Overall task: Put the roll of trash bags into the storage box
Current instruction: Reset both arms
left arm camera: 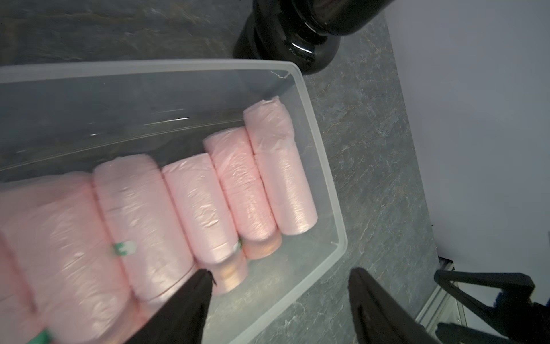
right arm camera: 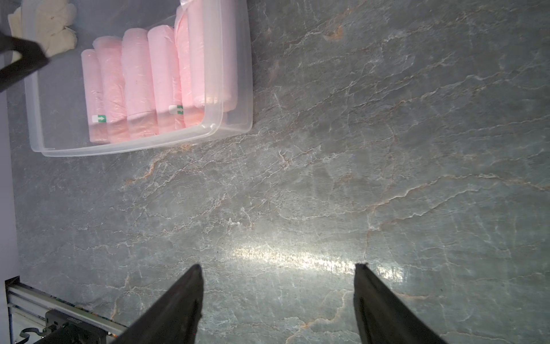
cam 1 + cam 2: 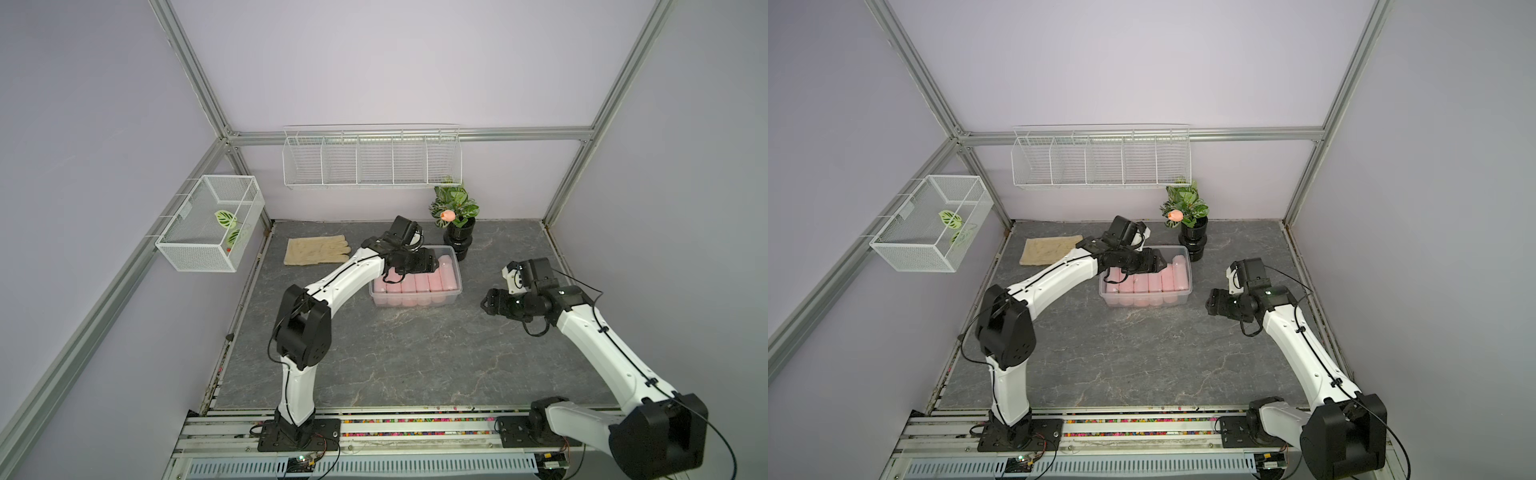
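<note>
The storage box is a clear plastic tub on the grey table, seen in both top views. Several pink rolls of trash bags lie side by side inside it, stacked in two layers. My left gripper hovers over the box's right half, open, with nothing between its fingers; one finger is above the rolls, the other beyond the rim. My right gripper hangs open over bare table to the right of the box, holding nothing.
A beige glove lies flat at the back left. A potted plant in a black pot stands just behind the box's right corner. White wire baskets hang on the back wall and the left wall.
</note>
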Robot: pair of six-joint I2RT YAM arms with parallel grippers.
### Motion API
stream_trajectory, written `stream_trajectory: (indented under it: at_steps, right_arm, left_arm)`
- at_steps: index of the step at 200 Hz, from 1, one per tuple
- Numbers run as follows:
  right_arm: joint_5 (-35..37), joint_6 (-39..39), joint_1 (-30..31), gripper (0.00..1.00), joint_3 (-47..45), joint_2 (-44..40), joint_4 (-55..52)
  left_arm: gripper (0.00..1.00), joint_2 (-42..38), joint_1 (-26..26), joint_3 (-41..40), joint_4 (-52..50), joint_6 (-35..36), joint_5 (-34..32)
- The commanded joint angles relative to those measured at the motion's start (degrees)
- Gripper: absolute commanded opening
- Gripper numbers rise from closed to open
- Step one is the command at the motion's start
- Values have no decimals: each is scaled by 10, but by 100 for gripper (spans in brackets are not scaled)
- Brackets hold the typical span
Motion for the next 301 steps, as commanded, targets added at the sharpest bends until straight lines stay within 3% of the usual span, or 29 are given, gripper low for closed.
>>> stream_trajectory:
  at_steps: [1, 30, 47, 66, 84, 107, 113, 136, 165, 183, 214, 258, 272, 287, 301]
  right_arm:
    - [16, -1, -3, 81, -2, 14, 32]
    - [48, -22, -4, 81, 10, 57, 51]
    - [65, -33, -4, 81, 0, 74, 92]
    - [89, -42, -4, 83, -14, 79, 143]
    - [117, -55, -4, 85, -23, 82, 188]
    - [166, -73, -4, 91, -58, 81, 272]
    - [178, -75, -4, 99, -72, 79, 297]
    - [206, -95, -10, 99, -144, 74, 429]
    - [231, -162, -18, 99, -171, 76, 514]
    - [249, -202, -24, 99, -195, 83, 554]
    - [248, -204, -40, 99, -276, 106, 701]
    - [263, -206, -50, 99, -295, 141, 804]
    - [261, -202, -53, 99, -309, 180, 866]
    - [262, -201, -56, 99, -328, 192, 913]
    - [262, -200, -56, 99, -329, 193, 910]
  left_arm:
    - [79, -66, 29, -66, 73, 24, -69]
    - [81, -157, 74, -157, 88, 25, -155]
    - [81, -217, 95, -221, 117, 62, -203]
    - [84, -272, 126, -292, 165, 110, -233]
    - [86, -311, 183, -371, 238, 106, -246]
    - [88, -335, 233, -468, 317, 115, -296]
    - [90, -339, 235, -480, 329, 128, -323]
    - [100, -351, 235, -546, 403, 180, -411]
    - [100, -346, 249, -619, 504, 226, -457]
    - [100, -337, 283, -649, 546, 205, -434]
    - [100, -332, 345, -718, 661, 175, -354]
    - [100, -280, 352, -713, 752, 222, -332]
    - [100, -238, 360, -716, 797, 220, -326]
    - [100, -243, 367, -740, 816, 210, -304]
    - [100, -213, 371, -769, 914, 224, -292]
